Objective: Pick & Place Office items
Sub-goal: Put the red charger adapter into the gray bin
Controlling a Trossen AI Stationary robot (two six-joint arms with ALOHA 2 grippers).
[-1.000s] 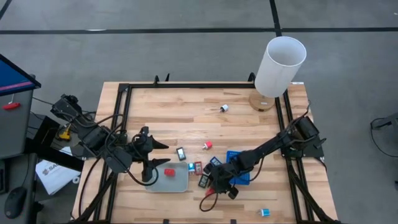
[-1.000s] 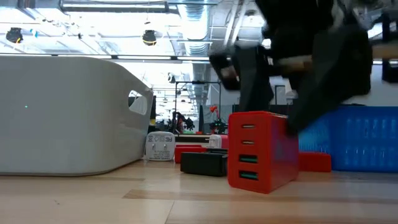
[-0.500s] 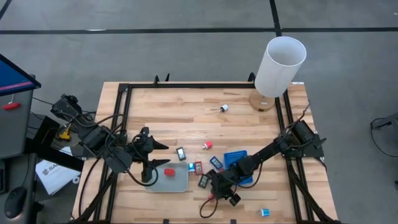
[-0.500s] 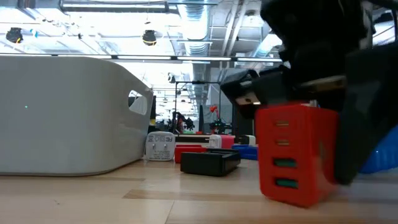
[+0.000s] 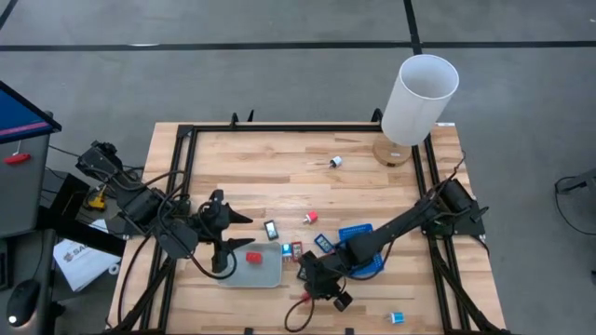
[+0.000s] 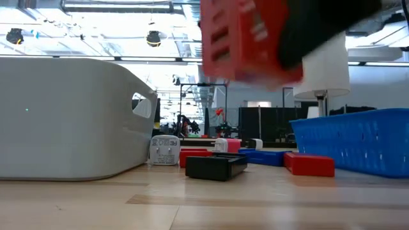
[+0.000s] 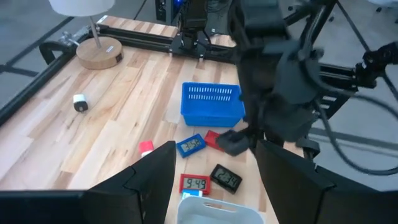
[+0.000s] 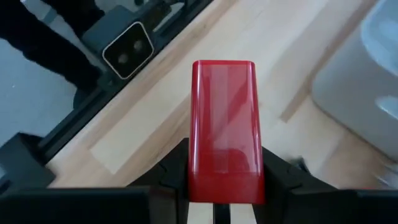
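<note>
Gripping the red USB charger (image 8: 224, 124) squarely between its fingers, lifted off the table, the right gripper (image 5: 319, 284) should hold level and carry it gently toward the grey tray (image 5: 265, 274) just beside it.

Even bright overhead light; soft shadows; ceiling lamps (image 6: 152, 38) glare in low view; red USB charger (image 6: 246, 41) motion-blurred there.
</note>
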